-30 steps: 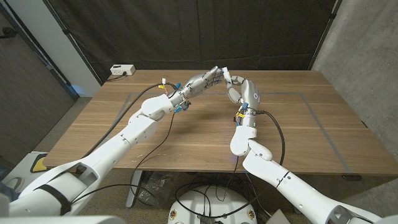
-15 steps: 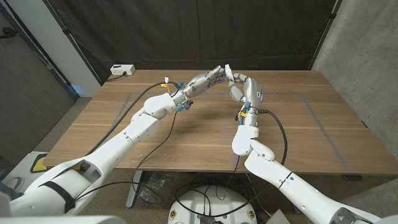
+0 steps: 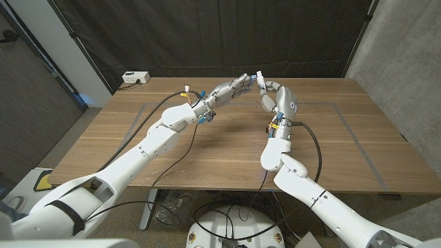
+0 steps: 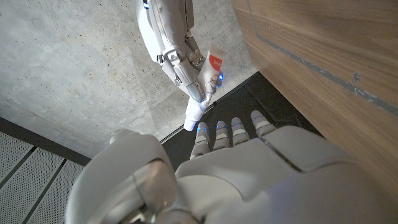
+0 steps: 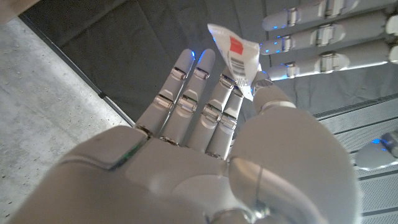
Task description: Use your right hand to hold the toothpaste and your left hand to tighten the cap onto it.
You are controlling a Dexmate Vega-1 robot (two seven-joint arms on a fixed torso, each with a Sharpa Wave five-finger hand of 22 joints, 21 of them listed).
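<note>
right hand pinches toothpaste

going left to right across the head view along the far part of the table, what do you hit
white power strip → left hand → toothpaste → right hand

In the lower half of the frame the left hand reaches its fingers up toward the white cap end of the toothpaste, which the right hand holds in the upper middle, with the wooden table at upper right.
</note>
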